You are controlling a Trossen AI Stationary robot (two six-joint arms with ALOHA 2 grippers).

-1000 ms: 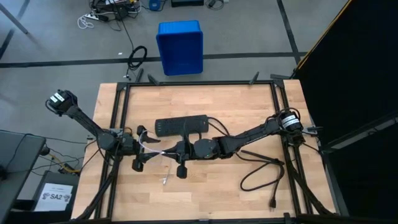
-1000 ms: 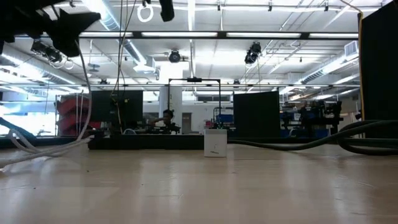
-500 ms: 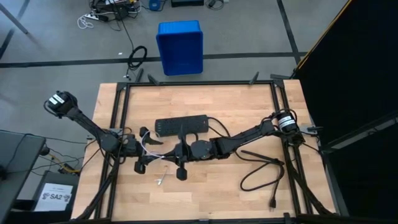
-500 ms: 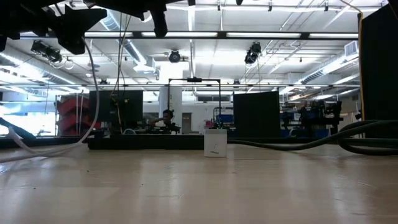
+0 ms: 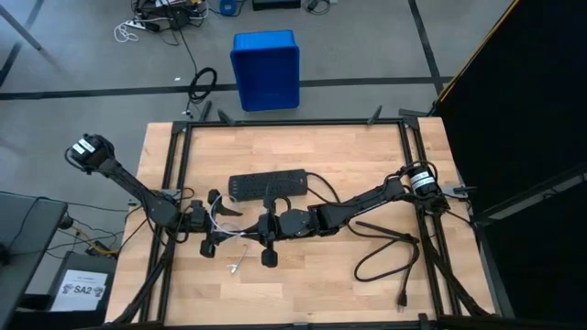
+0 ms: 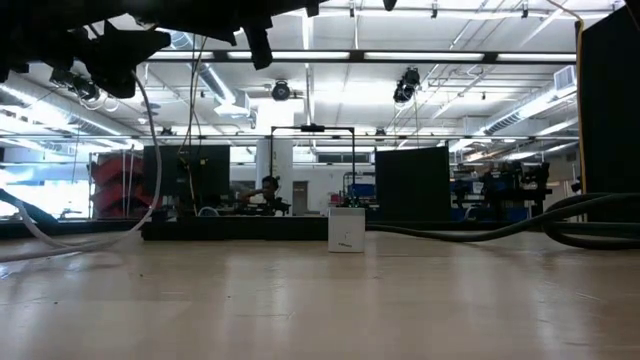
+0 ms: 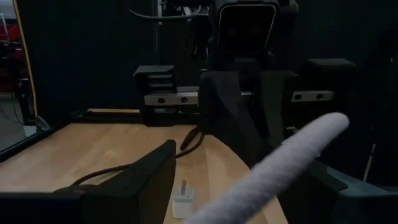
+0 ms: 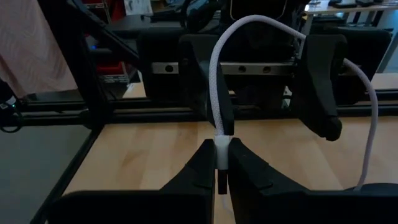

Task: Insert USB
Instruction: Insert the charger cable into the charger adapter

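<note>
The USB cable (image 8: pixel 214 74) is thin and whitish-grey. It arches up from my right gripper (image 8: pixel 222 163), which is shut on it near a plug end, above the table's middle (image 5: pixel 264 229). My left gripper (image 5: pixel 216 223) faces it from the left, open, and its two fingers (image 8: pixel 318 87) stand on either side of the cable's arch. I cannot tell whether they touch the cable. In the left wrist view the cable (image 7: pixel 280 168) crosses close in front as a blur. In the low view a loop of cable (image 6: pixel 150 170) hangs down to the table (image 6: pixel 320 300). My right gripper pinches the cable at the whitish collar of its plug end (image 8: pixel 222 148), between its two fingertips. The fingers are level and come from the table's right. The dark plug tip (image 8: pixel 221 183) points down between them. This end is lifted clear, and the cable rises from it in a slack arch.
A black power strip (image 5: pixel 268 185) lies just beyond the grippers. A small white cube adapter (image 6: pixel 346 230) stands on the table in front of it and also shows in the left wrist view (image 7: pixel 182 202). A thick black cord (image 5: pixel 385 249) loops at the right.
The cable has been lowered a little. In the low view, strands that lay close together a second ago now hang as one open loop. The right gripper has shifted slightly toward the left gripper.
</note>
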